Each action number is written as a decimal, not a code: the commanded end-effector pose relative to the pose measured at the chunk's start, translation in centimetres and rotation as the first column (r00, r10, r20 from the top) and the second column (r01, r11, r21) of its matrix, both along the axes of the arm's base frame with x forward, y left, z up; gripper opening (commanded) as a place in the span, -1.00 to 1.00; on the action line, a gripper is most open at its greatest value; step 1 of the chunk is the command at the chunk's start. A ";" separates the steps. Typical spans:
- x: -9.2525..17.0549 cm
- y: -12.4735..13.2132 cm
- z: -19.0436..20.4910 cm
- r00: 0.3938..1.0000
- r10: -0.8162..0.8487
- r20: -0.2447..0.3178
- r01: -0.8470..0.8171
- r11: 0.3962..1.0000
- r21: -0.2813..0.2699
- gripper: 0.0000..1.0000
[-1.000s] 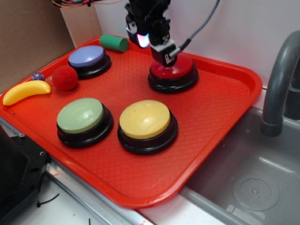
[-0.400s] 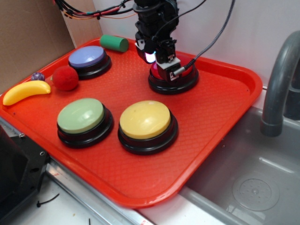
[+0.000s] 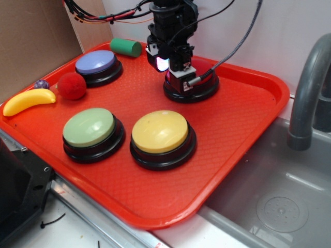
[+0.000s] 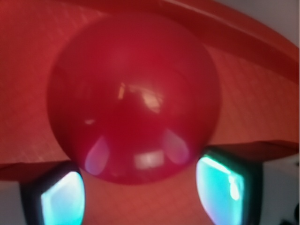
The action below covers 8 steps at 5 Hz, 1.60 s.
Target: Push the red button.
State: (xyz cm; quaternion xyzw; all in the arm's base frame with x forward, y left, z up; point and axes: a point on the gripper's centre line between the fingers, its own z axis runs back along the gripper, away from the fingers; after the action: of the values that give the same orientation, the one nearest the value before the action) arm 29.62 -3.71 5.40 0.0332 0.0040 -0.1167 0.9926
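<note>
The gripper [image 3: 178, 77] is seen lowered directly over the red button [image 3: 202, 82], so close that most of the dome is covered in the exterior view and only its right edge and black base are left showing. In the wrist view the red button [image 4: 133, 101] fills the upper middle of the picture, with the red tray showing around it, and two glowing fingertips [image 4: 222, 187] are seen at the lower corners, well apart from each other with the dome between and beyond them; the jaws are thus held apart and nothing is clamped. Whether the dome is already being touched or pressed down cannot be told from either view, though contact is judged to be reached or very nearly so. The approach is therefore judged complete, with only the downward press itself, if not already made, left to be done. The red button is placed at the back of the red tray [image 3: 248, 129], well apart from the yellow button [image 3: 160, 132], the green button [image 3: 89, 127] and the blue button [image 3: 96, 62], none of which is touched.
</note>
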 end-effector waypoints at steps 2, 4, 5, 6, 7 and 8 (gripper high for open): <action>-0.5 0.0 6.6 0.986 0.035 0.160 -0.039 0.999 0.022 1.00; -1.9 0.4 8.8 0.985 0.071 0.157 -0.073 0.997 0.002 1.00; -2.2 0.6 9.2 0.987 0.078 0.142 -0.078 0.997 -0.004 1.00; -2.6 0.7 9.7 0.986 0.085 0.145 -0.085 0.996 -0.007 1.00; -2.8 0.8 10.2 0.984 0.093 0.153 -0.092 0.996 -0.009 1.00; -3.0 0.8 10.6 0.983 0.099 0.152 -0.097 0.995 -0.016 1.00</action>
State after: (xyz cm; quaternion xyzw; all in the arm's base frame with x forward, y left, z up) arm 26.01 -2.75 14.13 0.0395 -0.0337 -0.0750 0.9958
